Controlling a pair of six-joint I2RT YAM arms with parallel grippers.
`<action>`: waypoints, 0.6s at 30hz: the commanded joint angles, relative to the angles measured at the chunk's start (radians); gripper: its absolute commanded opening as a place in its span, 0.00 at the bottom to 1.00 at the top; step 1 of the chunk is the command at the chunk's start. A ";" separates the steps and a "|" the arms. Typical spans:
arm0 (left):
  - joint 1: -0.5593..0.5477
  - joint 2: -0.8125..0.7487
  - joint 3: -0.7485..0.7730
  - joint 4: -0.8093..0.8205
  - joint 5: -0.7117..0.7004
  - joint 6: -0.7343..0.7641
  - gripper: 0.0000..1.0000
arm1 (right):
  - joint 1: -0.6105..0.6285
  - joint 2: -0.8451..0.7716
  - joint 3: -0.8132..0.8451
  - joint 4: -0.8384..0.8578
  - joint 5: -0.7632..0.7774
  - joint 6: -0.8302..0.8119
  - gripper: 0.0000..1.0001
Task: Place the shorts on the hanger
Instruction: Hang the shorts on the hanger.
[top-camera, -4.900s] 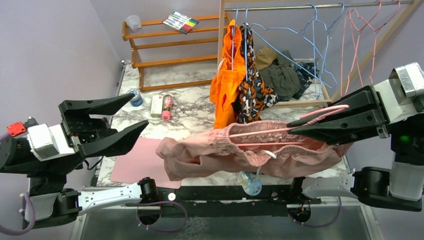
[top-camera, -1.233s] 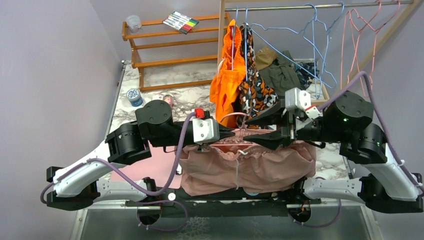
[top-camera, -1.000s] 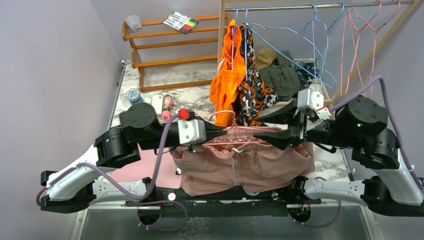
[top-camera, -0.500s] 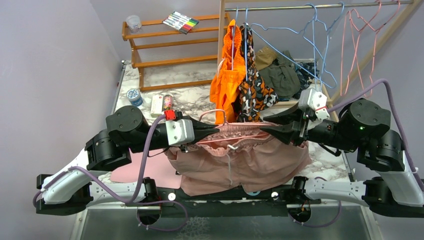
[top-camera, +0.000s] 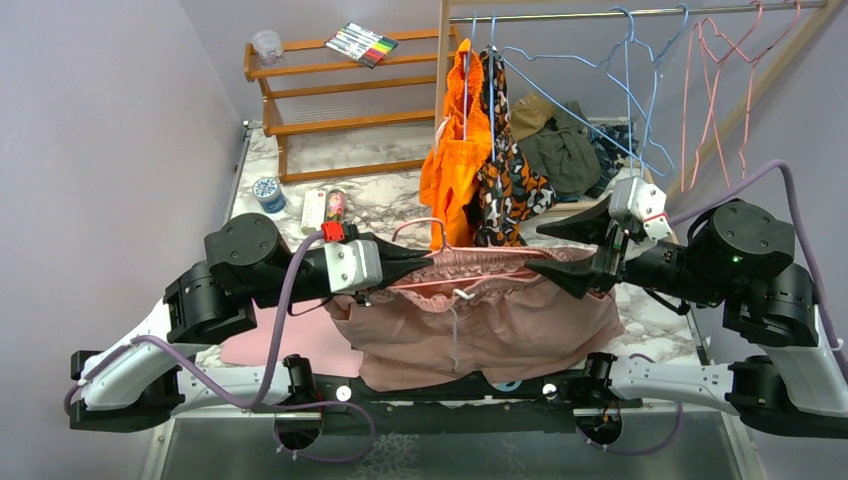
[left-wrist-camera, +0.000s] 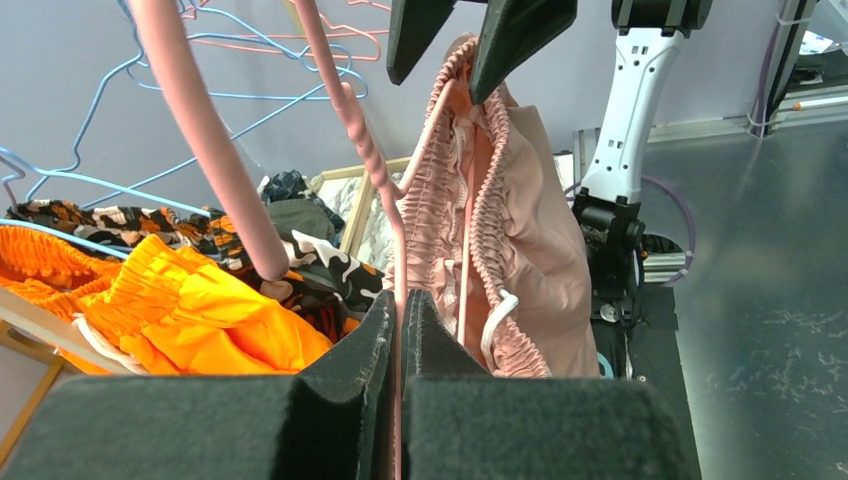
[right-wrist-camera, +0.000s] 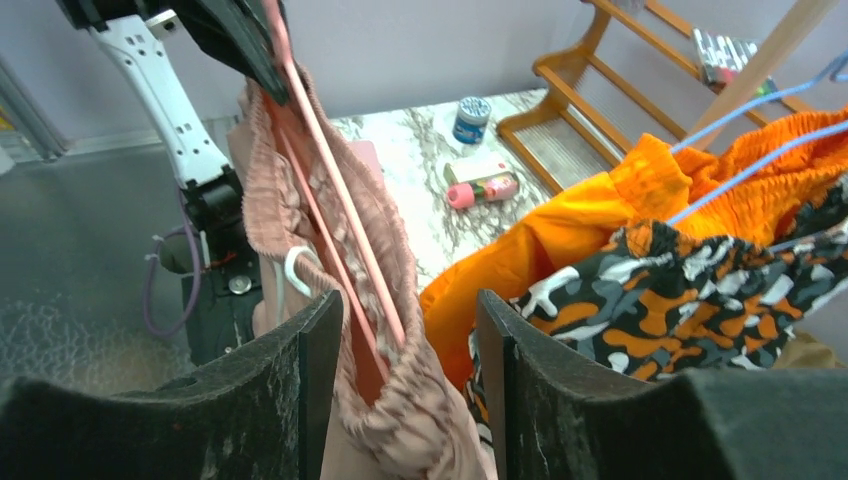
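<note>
**Shorts draped on hanger, held above near table edge**

The left gripper (left-wrist-camera: 398, 300) is clenched on the hanger (left-wrist-camera: 357, 135). The left wrist view shows both fingers pressed flat against the thin pink wire, with the hook rising above them.

The right gripper (right-wrist-camera: 407, 300) is released. Its jaws stand well apart, and the far end of the waistband and the hanger wire lie in the gap. Contact with either finger cannot be confirmed.

The shorts (top-camera: 480, 320) hang from the hanger between the two grippers. The gathered waistband is bunched along the wire and the legs fall towards the arm bases. The white drawstring (top-camera: 462, 296) dangles at the middle of the waistband.

The orange garment (top-camera: 450, 175) and the camouflage garment (top-camera: 510, 190) hang just behind on the rail.
</note>
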 joint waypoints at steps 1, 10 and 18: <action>0.001 0.019 0.023 0.060 0.017 -0.007 0.00 | 0.002 0.035 0.052 0.083 -0.128 0.027 0.56; 0.003 0.075 0.050 0.082 0.062 -0.002 0.00 | 0.001 0.141 0.097 0.238 -0.302 0.047 0.56; 0.002 0.088 0.059 0.093 0.086 -0.001 0.00 | 0.002 0.157 0.022 0.303 -0.303 0.047 0.52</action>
